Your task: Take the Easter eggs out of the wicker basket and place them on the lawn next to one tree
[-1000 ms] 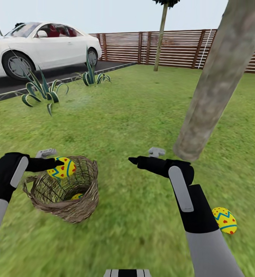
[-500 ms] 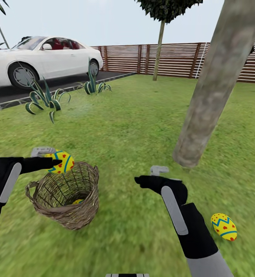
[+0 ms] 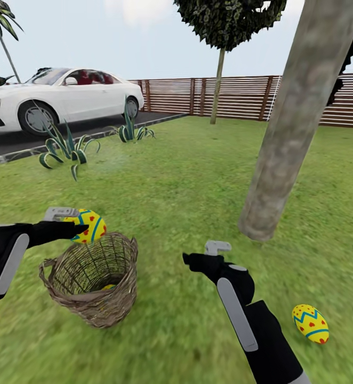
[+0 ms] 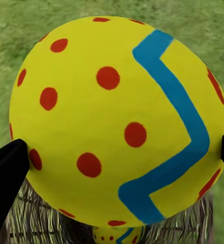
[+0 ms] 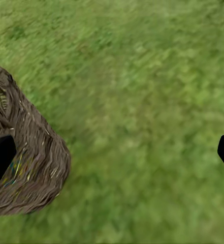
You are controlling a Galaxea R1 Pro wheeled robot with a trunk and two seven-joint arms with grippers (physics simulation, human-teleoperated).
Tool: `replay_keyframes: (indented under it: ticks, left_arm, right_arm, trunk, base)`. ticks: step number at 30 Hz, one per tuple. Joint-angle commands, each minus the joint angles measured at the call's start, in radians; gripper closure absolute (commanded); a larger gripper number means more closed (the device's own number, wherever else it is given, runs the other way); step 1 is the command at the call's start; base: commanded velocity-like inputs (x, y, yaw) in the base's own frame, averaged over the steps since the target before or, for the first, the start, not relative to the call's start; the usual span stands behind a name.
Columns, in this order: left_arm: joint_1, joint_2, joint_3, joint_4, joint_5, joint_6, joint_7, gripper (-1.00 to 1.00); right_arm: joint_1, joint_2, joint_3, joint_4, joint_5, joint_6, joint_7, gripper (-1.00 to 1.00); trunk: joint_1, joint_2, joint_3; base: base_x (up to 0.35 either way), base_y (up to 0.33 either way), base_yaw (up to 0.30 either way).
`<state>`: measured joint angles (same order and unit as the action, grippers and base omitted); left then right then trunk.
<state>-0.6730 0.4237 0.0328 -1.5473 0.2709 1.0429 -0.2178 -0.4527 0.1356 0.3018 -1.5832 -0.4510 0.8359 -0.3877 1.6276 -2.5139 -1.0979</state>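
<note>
Nearest, at the lower right of the head view, the right arm reaches forward and slightly leftward over the lawn (image 3: 171,213), its black forearm rising from the near edge to the right claw (image 3: 198,258), which hangs above bare grass between the wicker basket (image 3: 94,306) and the tree (image 3: 288,133); in the right wrist view its two dark fingertips (image 5: 0,157) stand far apart at opposite edges with nothing between them, so it is spread and empty, and the basket's woven wall (image 5: 30,168) shows beside one tip. To the right of that arm, one Easter egg (image 3: 310,323) lies on the grass, near the base of the thick grey-brown trunk but apart from it. At the left, the left arm comes in level from the left edge, forearm pointing right, and the left claw (image 3: 80,226) pinches a second egg (image 3: 88,226) just above the far left rim of the basket; the left wrist view shows that egg (image 4: 117,122) squeezed between two black fingertips (image 4: 7,173), with the basket weave beneath it. Inside the basket a sliver of a third egg (image 3: 107,287) shows at the bottom, also visible below the held one (image 4: 112,235). Farther off, two spiky plants (image 3: 67,149) edge the asphalt driveway (image 3: 16,141), where a white car (image 3: 59,98) is parked. A thin-trunked round-crowned tree (image 3: 219,53) stands before the brown slat fence (image 3: 224,96) at the far side.
</note>
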Motion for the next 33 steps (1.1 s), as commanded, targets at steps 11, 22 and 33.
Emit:
replay_keyframes:
  ticks: [11,22,33]
  left_arm:
    - [0.003,0.0,0.014,-0.003,-0.001,0.004,-0.006,1.0]
    - [0.003,0.0,0.022,-0.004,-0.001,0.004,-0.006,1.0]
    - [0.003,0.0,0.021,-0.004,-0.001,0.004,-0.006,1.0]
  right_arm:
    - [0.0,0.0,0.003,-0.001,-0.012,-0.007,-0.01,-1.0]
    - [0.0,0.003,0.033,0.0,-0.012,-0.008,-0.01,-1.0]
    - [0.0,0.004,0.033,0.0,-0.012,-0.008,-0.01,-1.0]
  trunk:
    - [-0.005,0.002,0.045]
    - [-0.01,0.005,0.092]
    - [-0.015,0.007,0.139]
  base:
    - [0.0,0.0,-0.077]
    - [0.0,0.0,-0.147]
    - [0.0,0.0,-0.071]
